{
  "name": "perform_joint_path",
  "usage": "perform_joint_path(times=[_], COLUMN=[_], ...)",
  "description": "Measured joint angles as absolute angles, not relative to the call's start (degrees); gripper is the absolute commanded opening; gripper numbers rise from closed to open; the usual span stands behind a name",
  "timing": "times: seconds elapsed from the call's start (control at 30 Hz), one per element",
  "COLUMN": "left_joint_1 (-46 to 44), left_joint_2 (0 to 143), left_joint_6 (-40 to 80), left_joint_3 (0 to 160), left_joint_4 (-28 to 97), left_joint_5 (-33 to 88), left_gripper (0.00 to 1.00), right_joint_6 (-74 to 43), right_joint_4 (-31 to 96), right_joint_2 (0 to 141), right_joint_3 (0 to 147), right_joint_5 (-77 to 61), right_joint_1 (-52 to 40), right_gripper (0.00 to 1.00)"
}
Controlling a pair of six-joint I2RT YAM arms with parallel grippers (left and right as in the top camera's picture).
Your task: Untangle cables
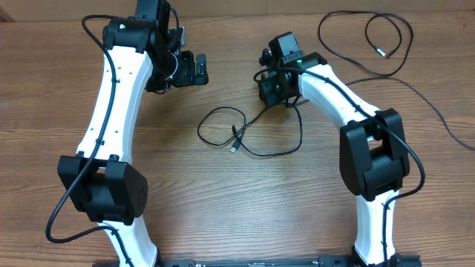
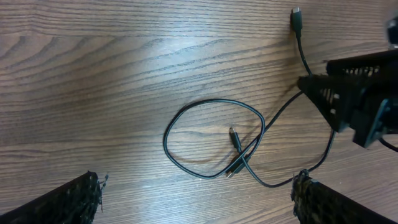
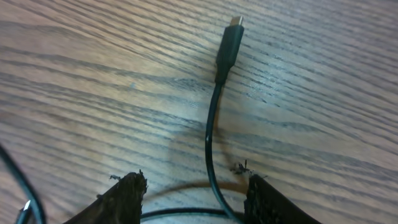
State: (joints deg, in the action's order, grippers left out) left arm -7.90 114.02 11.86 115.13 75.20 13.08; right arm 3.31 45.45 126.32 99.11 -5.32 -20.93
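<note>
Wood counter [image 1: 44,89], two arms in, everything placed relative to the looped cable [image 2: 211,101] at mid-counter.

Left pincer [image 1: 191,69]: up and left of the looped cable, clear of it. Jaws spread wide and nothing sits between them. Its wrist view looks down on the whole loop, and both fingers [image 2: 74,199] show only at the bottom corners.

Looped cable: lies flat on the counter. There is one round loop on the left, and strands cross on the loop's right side. Two small plug ends [image 2: 234,134] lie inside and just under that crossing, close together. From the crossing, strands run up and right toward the right pincer, and one curves under in a wide arc. Can't tell whether this is one cord or two.

Right pincer [image 3: 198,198]: at the upper right end of the looped cable, low over the counter. Jaws are part-way apart. One strand runs straight up between the fingers [image 3: 127,199] with a gap on each side, so it is not clamped. That strand ends in a black plug [image 3: 229,43] with a metal tip, lying flat just beyond the fingertips.

Second cable [image 1: 407,55]: one strand reaches the looped cable under the right pincer, the rest is up and right of it at the far corner. It lies in loose open curves with its plug [image 1: 381,52] inside them. One long tail trails off toward the right edge.
</note>
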Motion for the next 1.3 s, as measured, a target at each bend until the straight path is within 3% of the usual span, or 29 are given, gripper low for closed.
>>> perform_joint_path(times=[0.33,0.43,0.57,0.7,1.3], left_joint_1=[-7.9,-7.9,-7.9,-7.9,-7.9], left_joint_2=[114.02,114.02,114.02,114.02,114.02], left_joint_6=[11.86,11.86,11.86,11.86,11.86], left_joint_3=[115.13,115.13,115.13,115.13,115.13], left_joint_4=[75.2,75.22,75.22,75.22,75.18], left_joint_5=[13.08,13.08,13.08,13.08,13.08], left_gripper=[1.0,1.0,1.0,1.0,1.0], right_joint_6=[3.68,3.64,3.46,2.48,-11.4], right_joint_4=[44.42,43.42,42.68,41.82,48.75], right_joint_2=[129.86,129.86,129.86,129.86,128.14], right_joint_3=[99.11,99.11,99.11,99.11,108.29], right_joint_5=[-5.3,-4.99,-4.38,-4.05,-1.93], right_joint_1=[-20.93,-20.93,-20.93,-20.93,-19.92], right_gripper=[0.46,0.33,0.27,0.04,0.04])
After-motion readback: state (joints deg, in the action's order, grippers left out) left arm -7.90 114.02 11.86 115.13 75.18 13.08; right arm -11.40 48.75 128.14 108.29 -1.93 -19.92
